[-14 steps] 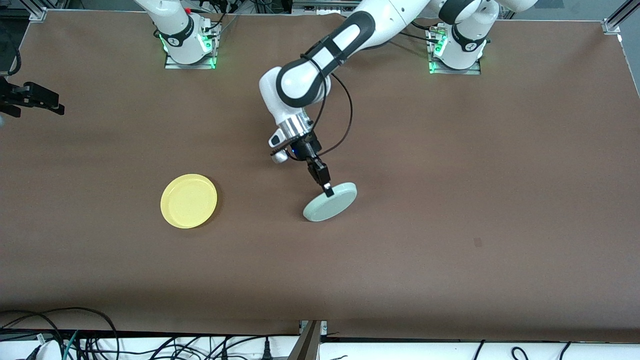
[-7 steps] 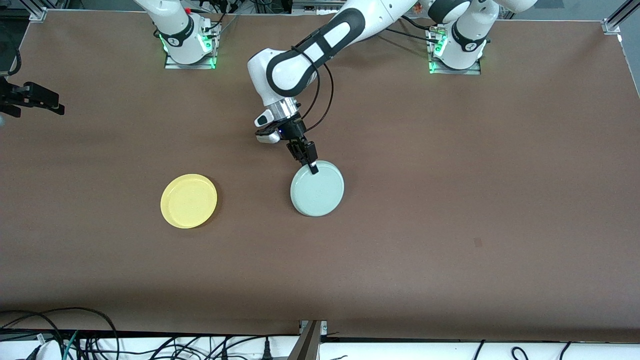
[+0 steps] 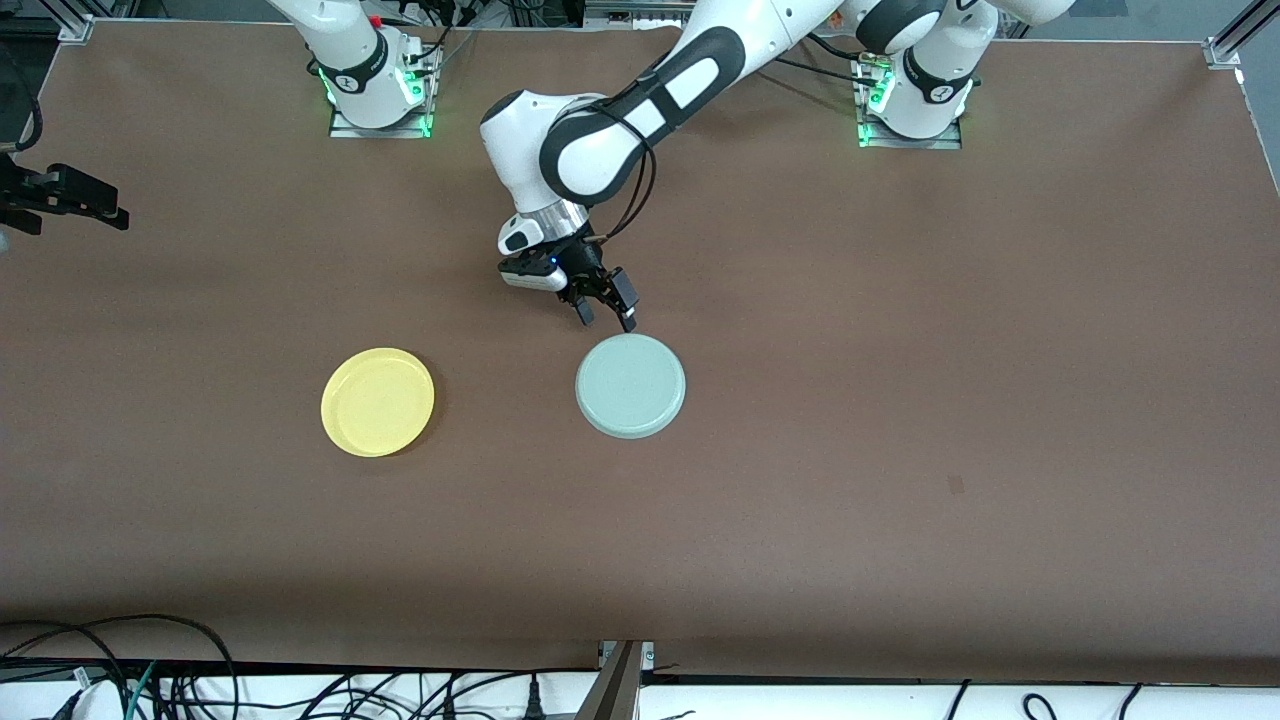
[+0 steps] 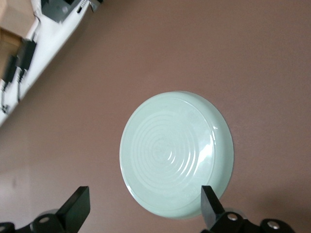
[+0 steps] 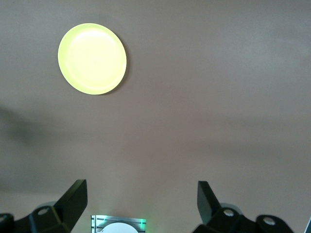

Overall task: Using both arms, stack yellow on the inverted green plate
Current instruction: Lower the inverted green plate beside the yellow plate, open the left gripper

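Brown table [image 3: 900, 350] is seen in the front view with 2 plates on it, well apart. Green plate [image 3: 631, 386] lies flat, underside up, near the middle; yellow plate [image 3: 378, 401] lies rim up at its 9 o'clock, toward the right arm's end. Left gripper [image 3: 605, 314] is held at the green plate's 11 o'clock edge, fingers apart, nothing gripped. Right gripper [image 3: 60, 195] is parked at the table's edge at the right arm's end, waiting.

Left wrist view: green plate [image 4: 177, 153] is shown upside down with ringed underside, both fingers [image 4: 75, 209] spread wide, clear of it.

Right wrist view: yellow plate [image 5: 92, 58] is seen far off, fingers [image 5: 73, 199] spread, holding nothing.
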{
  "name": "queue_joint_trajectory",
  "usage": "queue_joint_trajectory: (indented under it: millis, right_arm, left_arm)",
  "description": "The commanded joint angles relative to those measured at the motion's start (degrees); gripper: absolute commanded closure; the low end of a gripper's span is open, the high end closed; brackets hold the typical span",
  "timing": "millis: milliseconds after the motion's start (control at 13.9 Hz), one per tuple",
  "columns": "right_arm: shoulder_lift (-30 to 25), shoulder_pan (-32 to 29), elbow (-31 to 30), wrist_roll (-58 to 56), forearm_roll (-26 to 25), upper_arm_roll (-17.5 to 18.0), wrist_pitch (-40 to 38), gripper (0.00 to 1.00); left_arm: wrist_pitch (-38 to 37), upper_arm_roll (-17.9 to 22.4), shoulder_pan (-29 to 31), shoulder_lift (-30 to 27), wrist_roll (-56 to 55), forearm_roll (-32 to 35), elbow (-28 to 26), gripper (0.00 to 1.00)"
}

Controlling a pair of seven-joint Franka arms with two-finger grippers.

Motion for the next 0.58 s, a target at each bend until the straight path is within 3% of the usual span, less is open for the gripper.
queue_joint_trajectory:
  millis: [0,288,504]
  right_arm:
    - [-0.56,-0.41,0.38,0.29,0.99,0.36,-0.97,0.00]
    - [-0.56,-0.41,0.38,0.29,0.99,0.27,-0.97,0.00]
    - [-0.56,-0.41,0.38,0.29,0.99,0.27,-0.97,0.00]
  left_arm:
    - [-0.22,-0.59,2.63,-0.56,0.48,-9.81,4.04,0.00]
    - [-0.31,-1.03,12.11,-8.19,3.01,-20.35,3.44,0.00]
    - [-0.40,-0.86,20.81,-14.87,14.86,-31.08,1.07,0.00]
